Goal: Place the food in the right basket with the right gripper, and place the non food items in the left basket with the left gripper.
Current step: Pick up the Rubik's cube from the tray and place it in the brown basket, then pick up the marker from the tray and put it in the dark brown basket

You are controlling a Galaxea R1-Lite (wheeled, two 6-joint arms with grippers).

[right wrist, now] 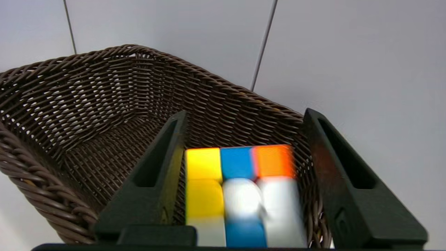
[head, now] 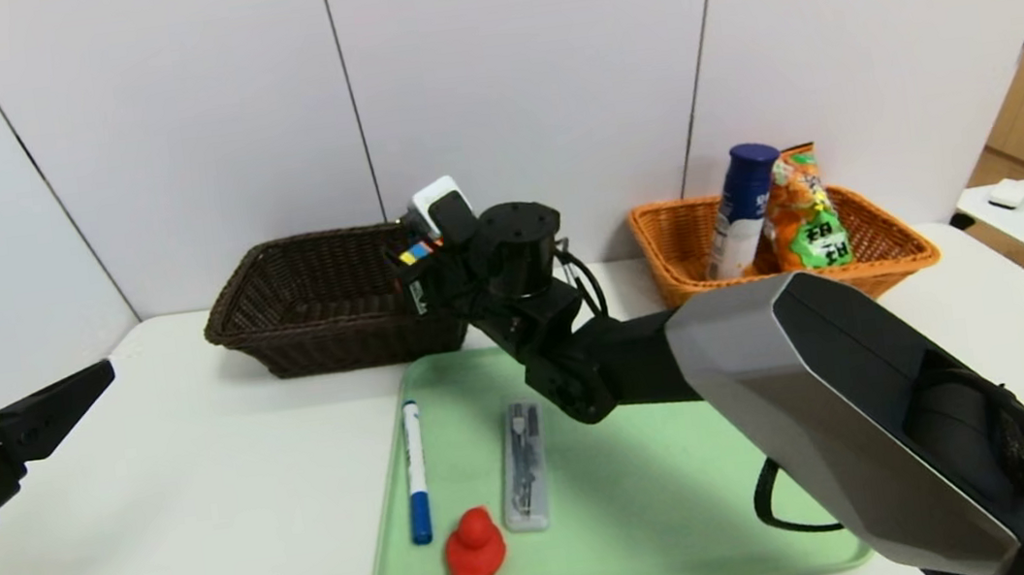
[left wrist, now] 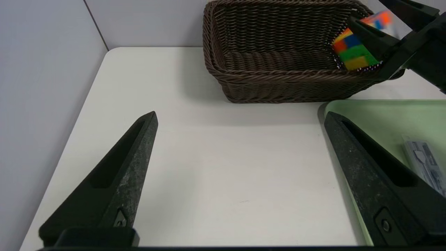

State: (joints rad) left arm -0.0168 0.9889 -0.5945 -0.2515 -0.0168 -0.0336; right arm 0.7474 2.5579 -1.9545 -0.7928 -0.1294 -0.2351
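Observation:
My right gripper (head: 419, 258) reaches across to the right end of the dark brown left basket (head: 282, 325). A colourful puzzle cube (head: 415, 252) sits between its fingers. In the right wrist view the cube (right wrist: 240, 195) is blurred, with a gap to each finger, so the right gripper (right wrist: 244, 115) is open above the basket (right wrist: 69, 104). The cube (left wrist: 355, 52) also shows in the left wrist view. My left gripper (head: 45, 384) is open and empty over the table's left side (left wrist: 240, 115). A blue marker (head: 415, 470), a clear case (head: 524, 467) and a red duck (head: 475, 548) lie on the green tray (head: 678, 521).
The orange right basket (head: 898, 250) at the back right holds a blue-capped bottle (head: 741, 201) and an orange snack bag (head: 806, 212). My right arm crosses over the tray's back half. A white wall stands close behind both baskets.

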